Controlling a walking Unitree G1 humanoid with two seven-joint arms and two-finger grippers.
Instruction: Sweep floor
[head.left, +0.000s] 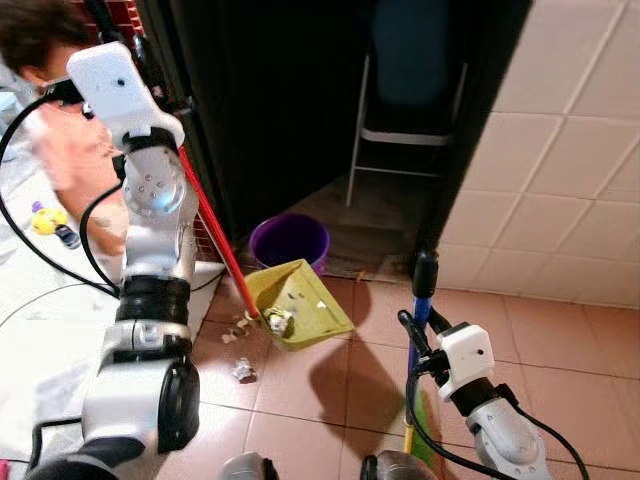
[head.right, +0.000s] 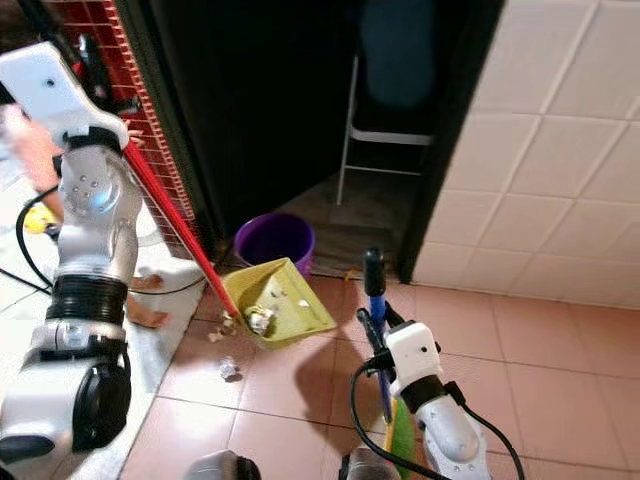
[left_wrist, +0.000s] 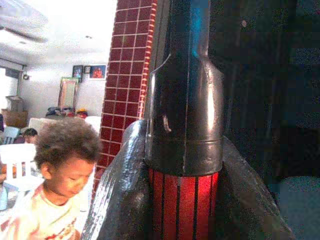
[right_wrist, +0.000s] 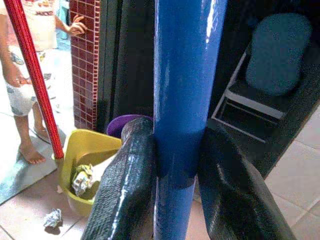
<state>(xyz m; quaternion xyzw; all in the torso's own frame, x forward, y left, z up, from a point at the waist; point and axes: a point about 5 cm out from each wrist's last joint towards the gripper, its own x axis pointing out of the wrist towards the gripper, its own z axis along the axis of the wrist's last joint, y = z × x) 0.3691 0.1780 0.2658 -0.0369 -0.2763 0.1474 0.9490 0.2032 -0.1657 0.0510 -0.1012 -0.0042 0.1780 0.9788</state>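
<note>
We judge the sweeping partly done: the yellow dustpan (head.left: 297, 303) already holds a crumpled wad of paper (head.left: 279, 321) near its handle end, along with a few small specks further forward, so some litter has been gathered. What is left, as far as we can see, is a loose crumpled scrap (head.left: 243, 370) on the tiled floor (head.left: 560, 330) near the dustpan's handle end, on the side nearer the robot, and a few pale crumbs (head.left: 234, 330) lying by that end of the pan. Our left gripper (left_wrist: 184, 200) has its fingers (left_wrist: 117, 195) closed around the dustpan's red handle (head.left: 215, 240), just below its black cap, and holds the pan tilted with its mouth on the floor. Our right gripper (right_wrist: 175, 200) is clamped on the blue broom handle (right_wrist: 182, 95), fingers pressing it from both sides; the broom stands upright, apart from the dustpan on its right, with its green bristle head (head.right: 402, 440) low by the robot's body. Just behind the dustpan, at the threshold of a dark doorway, sits a purple bucket (head.left: 289, 240); we cannot tell what is in it. A folding chair (head.left: 405, 130) stands further back in that dark room. Left of the dustpan a child (right_wrist: 25, 75) stands barefoot, near the red handle, so we think the next strokes should keep clear of those feet.
</note>
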